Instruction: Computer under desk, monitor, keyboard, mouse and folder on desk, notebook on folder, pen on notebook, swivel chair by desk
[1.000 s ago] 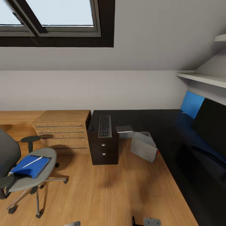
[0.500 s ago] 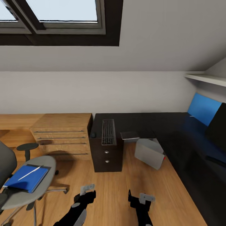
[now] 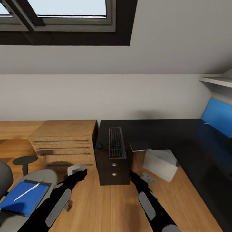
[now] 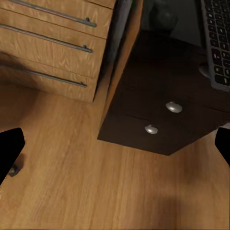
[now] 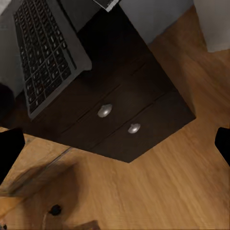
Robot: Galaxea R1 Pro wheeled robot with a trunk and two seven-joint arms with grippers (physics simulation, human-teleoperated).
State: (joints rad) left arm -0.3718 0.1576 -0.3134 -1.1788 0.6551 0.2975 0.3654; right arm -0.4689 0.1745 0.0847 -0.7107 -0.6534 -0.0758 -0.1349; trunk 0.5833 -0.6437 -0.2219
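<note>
Keyboard [image 3: 116, 142] lying atop the dark drawer unit [image 3: 113, 166]; left gripper [image 4: 115, 151] and right gripper [image 5: 115, 143] before it, spread wide, empty; folder [image 3: 23, 198] leftward.

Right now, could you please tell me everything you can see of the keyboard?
The keyboard is a slim, long board with a silver-grey frame and rows of dark keys. It lies flat on the glossy black top of the desk, at the end above the dark two-drawer unit, its long side running away from the robot and its near end reaching the front edge. A small dark rounded object sits apart from it on the side nearer the light-wood cabinet. Nothing rests on it, and neither gripper touches it.
</note>
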